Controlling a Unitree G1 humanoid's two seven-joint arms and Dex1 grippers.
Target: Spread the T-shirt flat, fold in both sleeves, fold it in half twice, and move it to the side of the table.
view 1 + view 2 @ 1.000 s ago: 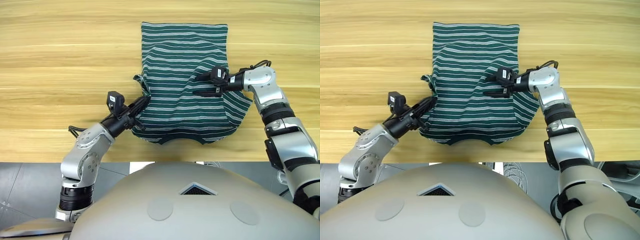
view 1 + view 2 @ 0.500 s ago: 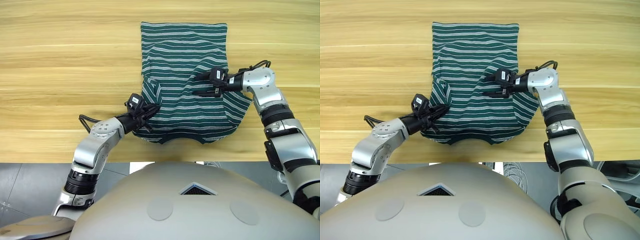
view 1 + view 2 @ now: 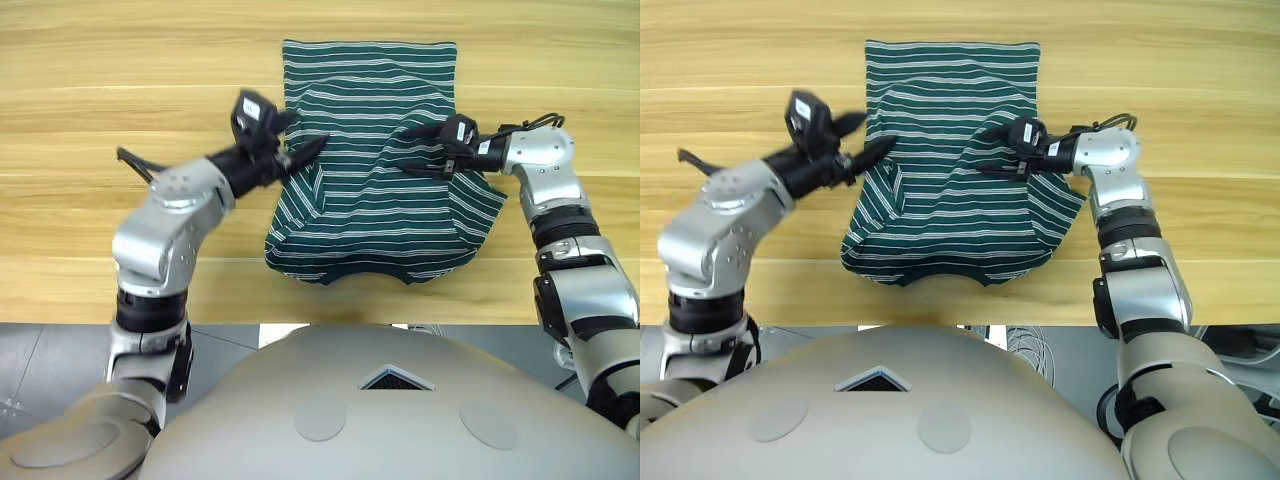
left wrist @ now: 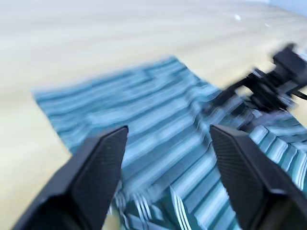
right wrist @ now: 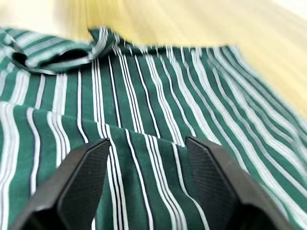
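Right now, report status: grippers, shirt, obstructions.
Left gripper open, at T-shirt's left edge. Right gripper open, over its right side. T-shirt rumpled, left sleeve folded in, not halved.

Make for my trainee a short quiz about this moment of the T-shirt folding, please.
1. True or false: the left gripper is shut on the T-shirt.
2. The right gripper hangs over: A) the T-shirt; B) bare table; C) the left gripper.
3. Fill in: the T-shirt lies on a ___ table.
Key: 1 false; 2 A; 3 wooden.
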